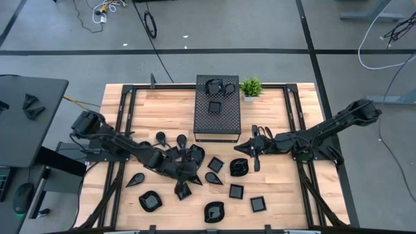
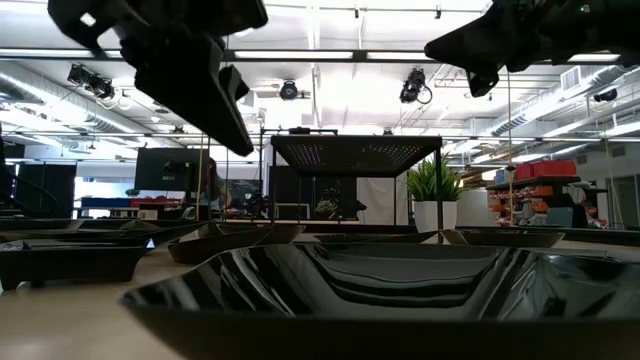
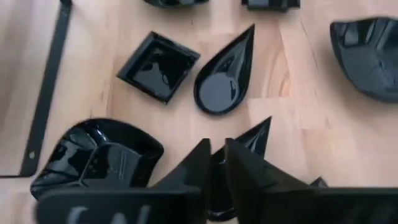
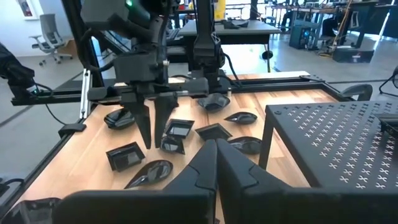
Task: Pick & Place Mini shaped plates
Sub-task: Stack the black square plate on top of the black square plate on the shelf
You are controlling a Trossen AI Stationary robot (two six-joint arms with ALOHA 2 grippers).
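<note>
Perforated black box [image 1: 217, 116] beside a potted plant [image 1: 251, 88] (green) on the table [image 1: 286, 201].

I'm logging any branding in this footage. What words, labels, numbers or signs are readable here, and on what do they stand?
None can be read.
Mini shaped plates: plain glossy black, no marks.
Perforated box: only a hole pattern, no text.
Orange and red items on the room's shelves in the low view: any print too small and blurred to read.

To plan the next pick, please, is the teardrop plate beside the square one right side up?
Right side up: the teardrop plate shows its glossy hollow, empty, facing upward.
</note>
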